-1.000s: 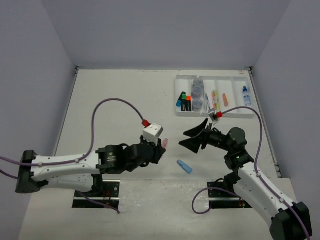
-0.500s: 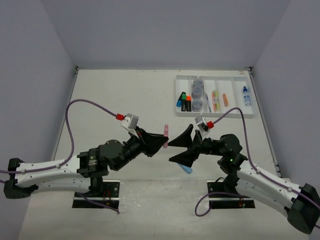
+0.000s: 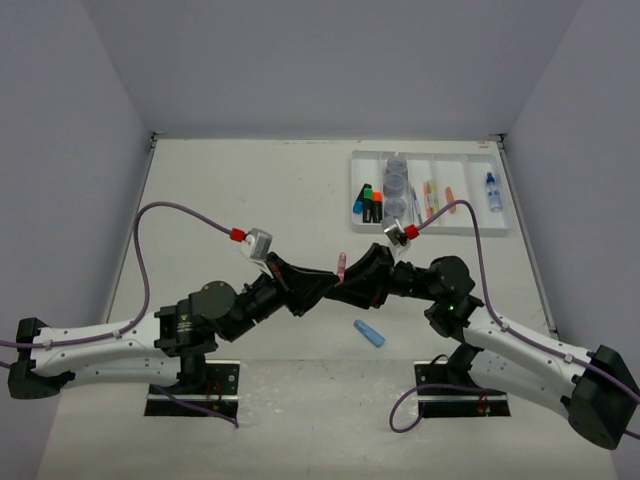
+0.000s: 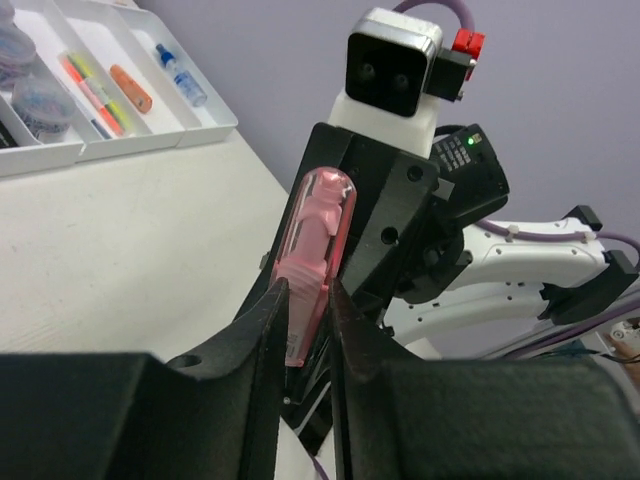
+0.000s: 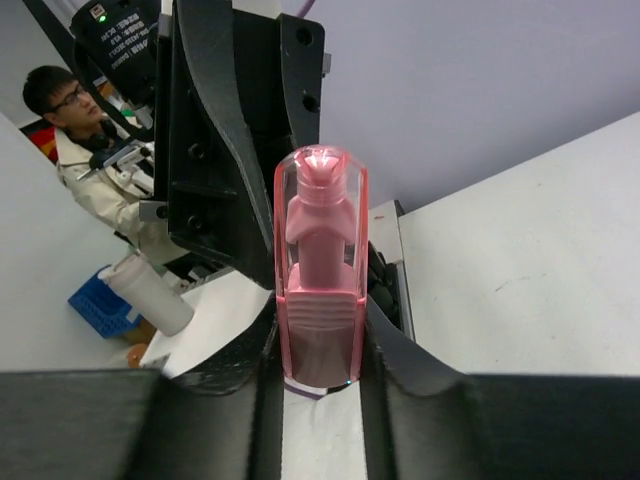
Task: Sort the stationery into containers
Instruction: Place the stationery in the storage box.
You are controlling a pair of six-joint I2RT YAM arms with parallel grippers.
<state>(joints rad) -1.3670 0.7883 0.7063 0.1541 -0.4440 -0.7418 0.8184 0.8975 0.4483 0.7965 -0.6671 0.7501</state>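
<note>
A pink capsule piece (image 3: 341, 267) hangs in the air over the middle of the table, between the two arms. My left gripper (image 3: 328, 282) is shut on its lower end, seen in the left wrist view as fingers pinching the pink capsule (image 4: 315, 250). From the other side my right gripper (image 3: 352, 280) is shut on the same pink capsule (image 5: 320, 260), its fingers pressed to both sides. The white tray (image 3: 440, 155) stands at the back right. A blue capsule piece (image 3: 369, 333) lies on the table below the grippers.
The tray compartments hold highlighters (image 3: 368, 203), grey-blue jars (image 3: 397, 185), thin pens (image 3: 430, 198), an orange capsule (image 3: 451, 198) and a blue-capped bottle (image 3: 492, 190). Purple cables loop over both wrists. Walls enclose the table on three sides.
The right gripper, wide open a second ago, has come left to meet the left gripper and has shut on the pink capsule. The left gripper swung up and right, keeping its hold.
</note>
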